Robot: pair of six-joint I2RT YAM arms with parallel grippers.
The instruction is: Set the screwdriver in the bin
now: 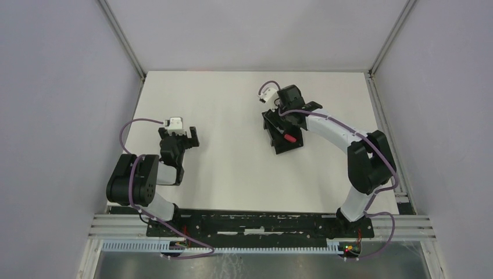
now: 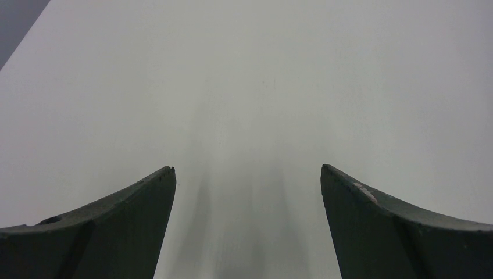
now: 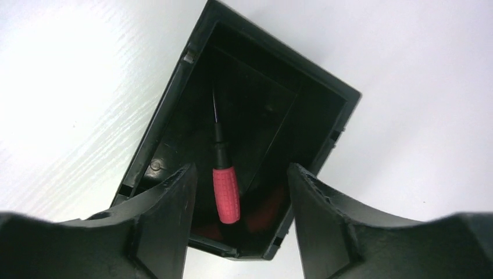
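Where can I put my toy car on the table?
Between the left end effector and the bin the table is bare, and along its far edge too. Crowded at the bin: right end effector hovers over it.

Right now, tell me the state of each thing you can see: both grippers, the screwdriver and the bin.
left gripper: open, empty, over the table.
right gripper: open, empty, above the bin.
screwdriver: lying inside the bin, touched by neither finger.
bin: upright, open-topped, holding the screwdriver.
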